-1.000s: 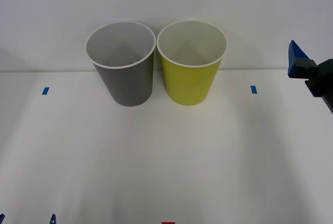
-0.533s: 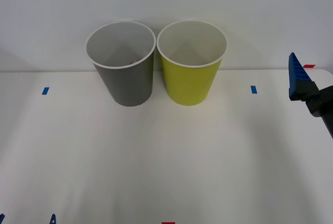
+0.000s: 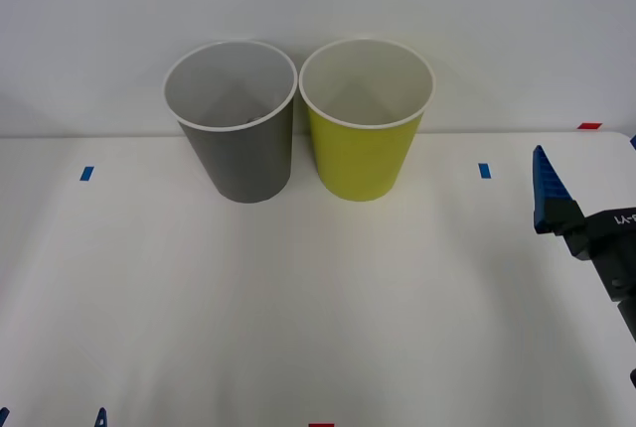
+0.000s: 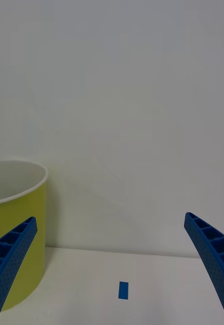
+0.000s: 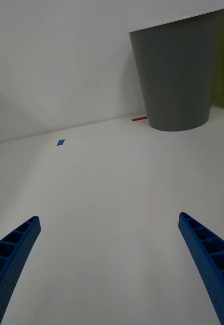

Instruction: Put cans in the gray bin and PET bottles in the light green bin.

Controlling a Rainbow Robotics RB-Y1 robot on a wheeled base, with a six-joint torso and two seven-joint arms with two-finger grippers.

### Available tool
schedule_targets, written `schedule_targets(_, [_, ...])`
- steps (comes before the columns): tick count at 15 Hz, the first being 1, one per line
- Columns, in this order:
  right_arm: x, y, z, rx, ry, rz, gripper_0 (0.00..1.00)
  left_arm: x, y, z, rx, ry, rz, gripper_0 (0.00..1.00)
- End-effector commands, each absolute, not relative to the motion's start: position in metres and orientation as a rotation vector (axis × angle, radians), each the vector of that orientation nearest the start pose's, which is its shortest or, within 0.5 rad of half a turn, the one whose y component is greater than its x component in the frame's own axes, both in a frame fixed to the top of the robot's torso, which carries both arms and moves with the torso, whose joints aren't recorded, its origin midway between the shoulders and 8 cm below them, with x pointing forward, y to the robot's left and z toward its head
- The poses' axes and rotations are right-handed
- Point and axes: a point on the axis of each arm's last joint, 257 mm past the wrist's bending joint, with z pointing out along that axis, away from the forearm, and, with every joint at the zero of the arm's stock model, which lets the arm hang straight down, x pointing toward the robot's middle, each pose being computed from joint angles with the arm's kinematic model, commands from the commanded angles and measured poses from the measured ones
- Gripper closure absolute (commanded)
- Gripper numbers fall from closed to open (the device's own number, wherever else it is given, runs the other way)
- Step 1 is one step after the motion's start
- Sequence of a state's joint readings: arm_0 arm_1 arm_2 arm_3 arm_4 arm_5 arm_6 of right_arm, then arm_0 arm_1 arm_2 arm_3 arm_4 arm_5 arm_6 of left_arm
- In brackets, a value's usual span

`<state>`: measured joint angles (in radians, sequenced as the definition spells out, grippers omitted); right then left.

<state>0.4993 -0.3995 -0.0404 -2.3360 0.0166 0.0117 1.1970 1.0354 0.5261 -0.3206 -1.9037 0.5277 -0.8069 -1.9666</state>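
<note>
Gray bin (image 3: 237, 139) and green bin (image 3: 365, 134) stand side by side at top centre; both hands, right (image 4: 112, 274) and left (image 5: 112, 269), are spread wide, empty.

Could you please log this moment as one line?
right gripper: open, empty, right of light green bin | left gripper: open, low | gray bin: upright

gray bin (image 3: 238, 139) and light green bin (image 3: 366, 134) upright side by side at table (image 3: 298, 298) back, rims nearly touching, gray on left. right tool (image 4: 112, 274) over table's right side, well apart from bins.
</note>
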Motion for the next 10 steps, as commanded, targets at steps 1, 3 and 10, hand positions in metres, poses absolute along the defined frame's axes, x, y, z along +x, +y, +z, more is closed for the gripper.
schedule_targets(1, [0.379,-0.296,-0.097,-0.129,1.314,0.030,0.00,0.192,0.311,-0.270,0.087,1.588,0.188,0.08])
schedule_targets(3, [0.360,-0.303,-0.117,-0.132,1.335,0.014,0.00,0.192,0.311,-0.270,0.087,1.588,0.188,0.08])
schedule_targets(10, [0.317,-0.308,-0.168,-0.049,1.432,0.011,0.00,0.192,0.311,-0.270,0.087,1.588,0.188,0.08])
